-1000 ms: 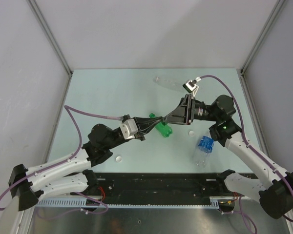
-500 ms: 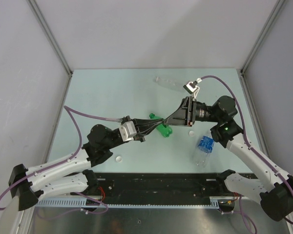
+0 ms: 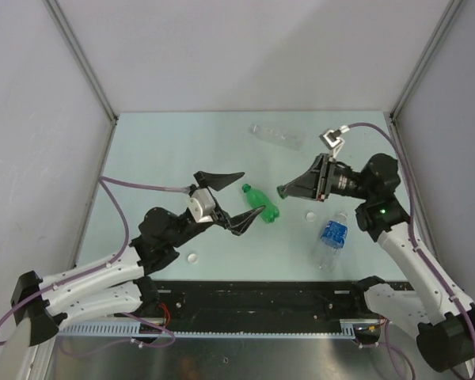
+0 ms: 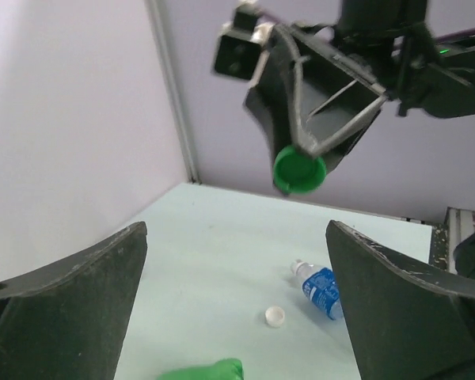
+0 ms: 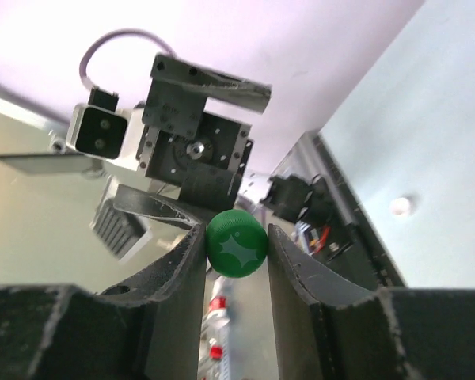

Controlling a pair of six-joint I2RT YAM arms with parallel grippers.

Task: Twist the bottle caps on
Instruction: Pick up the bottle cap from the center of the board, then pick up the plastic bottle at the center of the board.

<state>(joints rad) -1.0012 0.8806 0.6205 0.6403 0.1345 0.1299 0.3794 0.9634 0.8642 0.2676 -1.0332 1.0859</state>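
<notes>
Top view: the left end effector [image 3: 253, 191] is spread wide and holds nothing. The green bottle [image 3: 263, 207] lies on the worktop [image 3: 158, 150] by its fingertips. The right end effector [image 3: 283, 190] points at it from the right.

Left wrist: the right end effector's fingers grip the green cap [image 4: 299, 170] in the air. Below lie a labelled bottle [image 4: 321, 289] and a white cap [image 4: 275, 317].

Right wrist: the fingers [image 5: 182, 269] stand narrow, pinching the green cap.
</notes>
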